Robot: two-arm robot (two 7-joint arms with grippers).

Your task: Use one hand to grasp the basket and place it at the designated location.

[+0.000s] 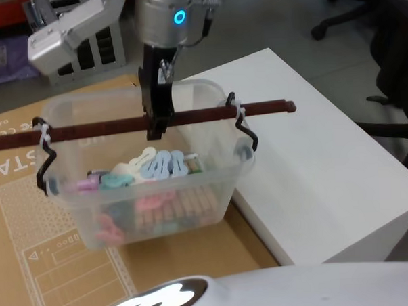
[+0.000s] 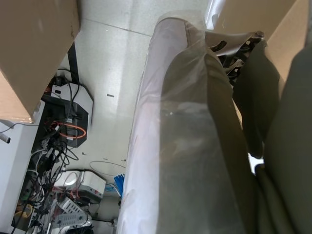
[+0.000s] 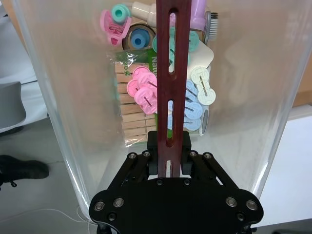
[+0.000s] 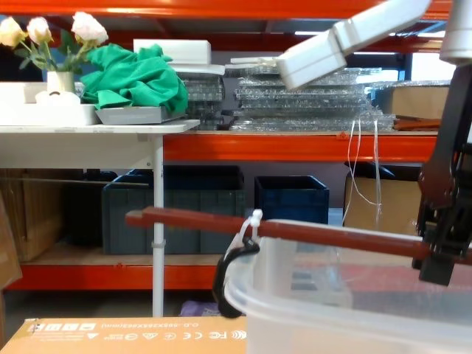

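Reaching down from the upper middle of the head view, the black jointed-finger right gripper [image 1: 157,124] is pinched shut on a long reddish-brown slotted bar [image 1: 209,115] that spans the top of the translucent whitish plastic basket [image 1: 192,187]. In the right wrist view the gripper [image 3: 169,153] is seen with its fingers pressed against both sides of the bar [image 3: 173,58], roughly at its middle. The bar is tied with white zip ties [image 1: 239,111] to black wire hooks [image 1: 247,134] at the two ends of the rim. The basket sits left of centre in the head view, over a flat brown printed cardboard sheet [image 1: 31,221], with its right end just beside the edge of a white rectangular table [image 1: 326,168]; whether it rests on the cardboard cannot be told. Pastel pink, blue and teal plastic clips [image 3: 146,90] and a pack of wooden clothespins [image 3: 131,117] lie inside. In the chest view the gripper [image 4: 439,262] appears at the right edge, above the basket's rim [image 4: 332,310].
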